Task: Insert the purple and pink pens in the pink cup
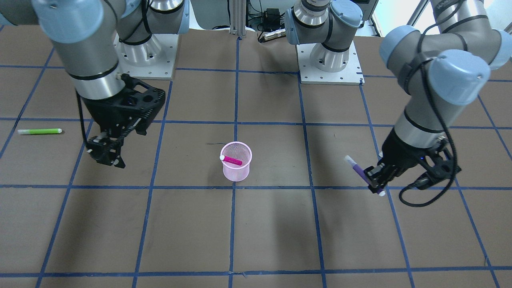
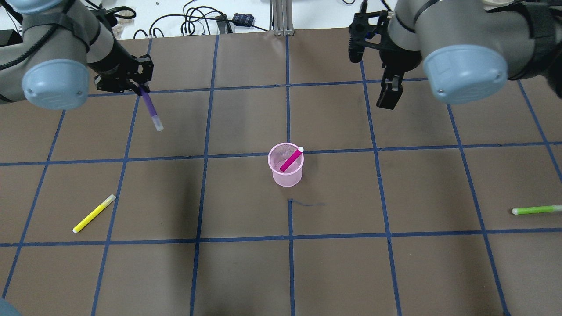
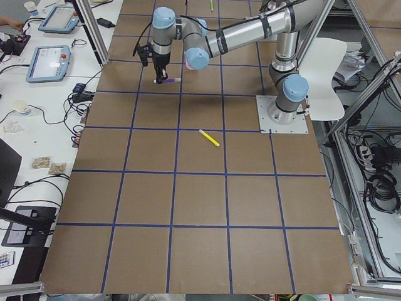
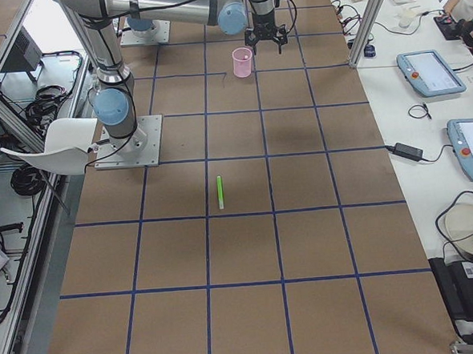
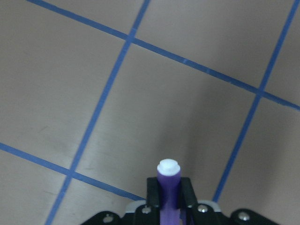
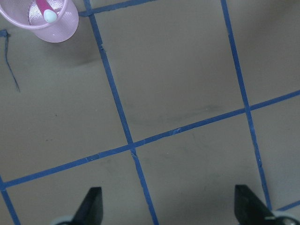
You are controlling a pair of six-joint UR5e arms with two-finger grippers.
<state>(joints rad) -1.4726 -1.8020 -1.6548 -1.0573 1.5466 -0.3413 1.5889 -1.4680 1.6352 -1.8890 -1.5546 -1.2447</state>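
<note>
The pink mesh cup [image 2: 286, 166] stands upright at the table's middle, also in the front view [image 1: 236, 162] and the right wrist view [image 6: 49, 21]. The pink pen [image 2: 291, 159] leans inside it, white tip up. My left gripper [image 2: 141, 90] is shut on the purple pen [image 2: 150, 107] and holds it above the table, far to the cup's left; it also shows in the front view [image 1: 363, 173] and the left wrist view [image 5: 168, 190]. My right gripper [image 2: 388, 94] is open and empty, above the table behind and right of the cup.
A yellow pen [image 2: 94, 213] lies on the table at the front left. A green pen [image 2: 536, 210] lies at the right edge. Cables lie beyond the table's far edge. Blue tape lines grid the brown table.
</note>
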